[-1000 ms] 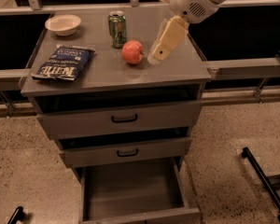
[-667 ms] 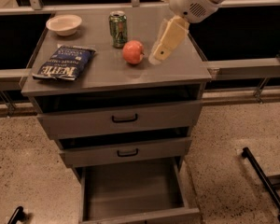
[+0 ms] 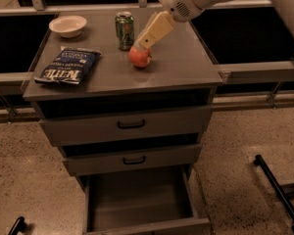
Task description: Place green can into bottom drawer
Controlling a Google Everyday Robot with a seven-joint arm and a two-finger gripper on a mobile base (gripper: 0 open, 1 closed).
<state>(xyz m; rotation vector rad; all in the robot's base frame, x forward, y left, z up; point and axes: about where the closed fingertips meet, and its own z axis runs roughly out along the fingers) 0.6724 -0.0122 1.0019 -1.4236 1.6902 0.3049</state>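
The green can stands upright on the grey cabinet top, near the back middle. My gripper reaches down from the upper right. Its tip is just right of the can and right above a red apple, and it holds nothing. The bottom drawer is pulled open below, showing a plain grey inside with nothing in it.
A white bowl sits at the back left of the top. A dark blue chip bag lies at the front left. The two upper drawers with black handles are closed. A black robot base part lies on the floor at right.
My gripper has moved left, from the right side of the apple to just above it, closer to the can. The can, apple and drawers have not moved.
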